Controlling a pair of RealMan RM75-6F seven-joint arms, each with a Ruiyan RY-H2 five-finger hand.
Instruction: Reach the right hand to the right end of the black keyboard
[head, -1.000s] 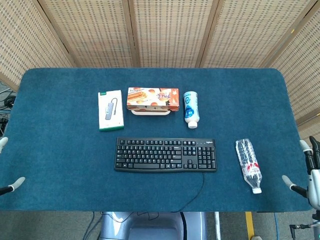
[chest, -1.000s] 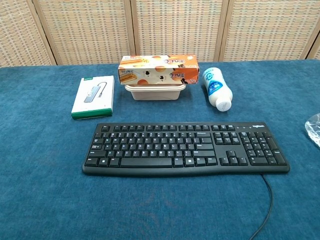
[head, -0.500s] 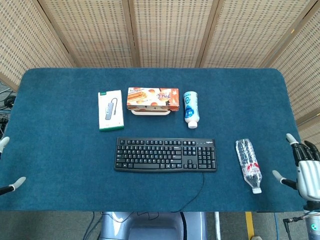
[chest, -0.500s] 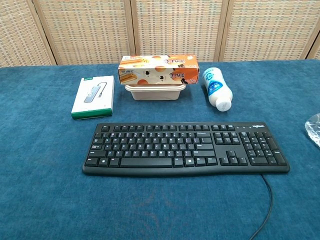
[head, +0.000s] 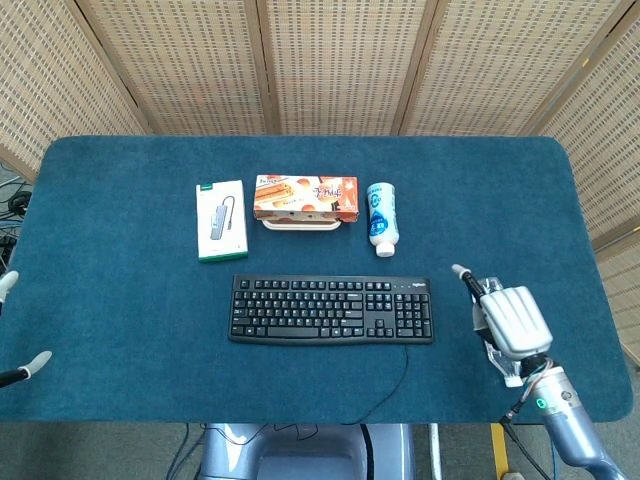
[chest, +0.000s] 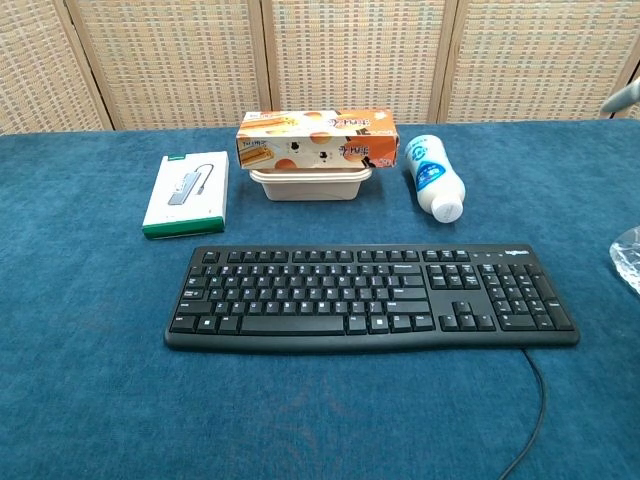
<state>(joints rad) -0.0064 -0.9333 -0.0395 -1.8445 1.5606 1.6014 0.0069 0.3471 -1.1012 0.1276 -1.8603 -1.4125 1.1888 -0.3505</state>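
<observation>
The black keyboard (head: 332, 309) lies flat at the middle of the blue table, also large in the chest view as the keyboard (chest: 370, 297). My right hand (head: 512, 320) hovers right of the keyboard's right end, a short gap away, back of the hand up and index finger stretched toward the keyboard. It holds nothing. In the chest view only a fingertip (chest: 625, 97) of it shows at the upper right edge. Of my left hand (head: 20, 330), just two spread fingertips show at the left table edge, holding nothing.
A clear water bottle (head: 508, 372) lies mostly hidden under my right hand. Behind the keyboard lie a white adapter box (head: 221, 220), an orange snack box (head: 305, 197) on a white tray, and a white bottle (head: 381, 217). The keyboard cable (head: 400, 375) runs off the front edge.
My right hand has swung in from the table's right edge toward the keyboard and now covers the clear bottle. The left hand has stayed put.
</observation>
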